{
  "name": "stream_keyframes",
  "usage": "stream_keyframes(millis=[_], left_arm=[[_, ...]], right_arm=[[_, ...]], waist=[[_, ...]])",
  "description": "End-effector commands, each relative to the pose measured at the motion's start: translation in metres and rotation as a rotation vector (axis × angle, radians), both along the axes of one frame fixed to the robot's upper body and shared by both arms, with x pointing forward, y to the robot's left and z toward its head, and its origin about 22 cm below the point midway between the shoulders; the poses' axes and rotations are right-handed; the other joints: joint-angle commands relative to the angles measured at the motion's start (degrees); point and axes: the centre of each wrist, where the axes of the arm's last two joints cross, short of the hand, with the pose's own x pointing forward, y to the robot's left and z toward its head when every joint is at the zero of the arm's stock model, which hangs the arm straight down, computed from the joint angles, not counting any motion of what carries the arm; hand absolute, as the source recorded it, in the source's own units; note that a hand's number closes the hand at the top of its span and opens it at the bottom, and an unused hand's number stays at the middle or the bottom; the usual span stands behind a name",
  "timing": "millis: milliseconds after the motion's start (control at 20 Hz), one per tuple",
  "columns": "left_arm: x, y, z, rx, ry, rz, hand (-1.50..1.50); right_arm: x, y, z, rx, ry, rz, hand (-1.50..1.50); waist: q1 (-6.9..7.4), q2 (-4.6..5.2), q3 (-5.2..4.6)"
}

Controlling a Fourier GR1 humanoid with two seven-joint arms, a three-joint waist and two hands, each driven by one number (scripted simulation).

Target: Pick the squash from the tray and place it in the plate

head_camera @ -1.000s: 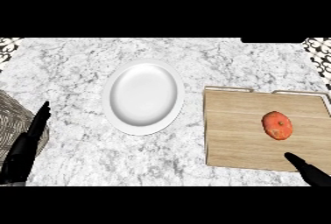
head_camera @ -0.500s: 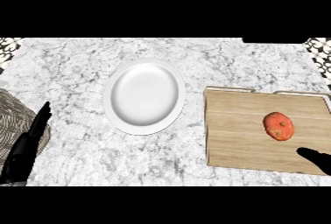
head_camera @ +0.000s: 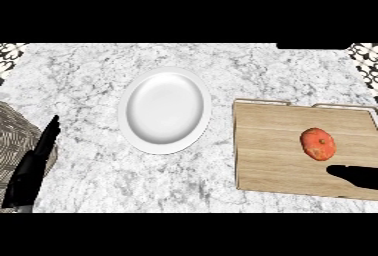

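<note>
1. The squash [head_camera: 318, 143], orange-red and oval, lies on the wooden tray [head_camera: 273, 150], toward the tray's right side and about mid-height. It carries no label or writing that can be read.
2. The right hand [head_camera: 356, 176] shows at the view's right edge as a dark shape over the tray, just below the squash and apart from it. Whether its fingers are spread or curled cannot be told, and it holds nothing that can be seen.
3. The tray has a raised rim along its top edge with a notch near the middle. Its left edge sits near the plate [head_camera: 165, 110], with a strip of bare marble counter [head_camera: 96, 75] between them.
4. The plate is white, with nothing on it, well left of the squash, and open counter surrounds it on all sides.
5. The left hand [head_camera: 33, 167] rests at the lower left, fingers straight and pointing up, holding nothing. It lies beside a woven mat [head_camera: 15, 135] at the left edge.
</note>
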Motion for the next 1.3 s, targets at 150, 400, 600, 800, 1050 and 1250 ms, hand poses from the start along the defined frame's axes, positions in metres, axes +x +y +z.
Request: stream_keyframes(millis=[150, 400, 600, 800, 1050, 1250], left_arm=[[0.001, 0.0, -0.006, 0.012, -0.005, -0.003, 0.0], [-0.005, -0.001, -0.011, -0.003, 0.011, 0.003, 0.0], [0.012, 0.012, 0.02, 0.018, -0.002, 0.009, 0.0], [-0.002, 0.0, 0.001, -0.002, -0.004, 0.008, 0.0], [0.012, -0.002, 0.013, 0.001, 0.007, 0.005, 0.0], [-0.012, 0.011, -0.005, 0.019, -0.015, 0.017, 0.0]], right_arm=[[0.024, -0.008, -0.022, 0.022, 0.07, 0.071, -1.5], [0.052, 0.014, -0.029, 0.034, 0.097, 0.127, -1.5], [0.027, -0.001, -0.06, 0.047, 0.097, 0.156, -1.5], [0.027, -0.001, -0.059, 0.061, 0.118, 0.145, -1.5], [0.042, -0.014, -0.082, 0.051, 0.129, 0.155, -1.5], [0.055, 0.012, -0.079, 0.058, 0.136, 0.16, -1.5]], waist=[[-0.29, -0.06, 0.02], [0.09, 0.01, 0.01], [-0.44, -0.08, 0.03], [-0.5, -0.11, 0.01], [-0.47, -0.05, 0.03], [-0.3, -0.1, 0.01]])
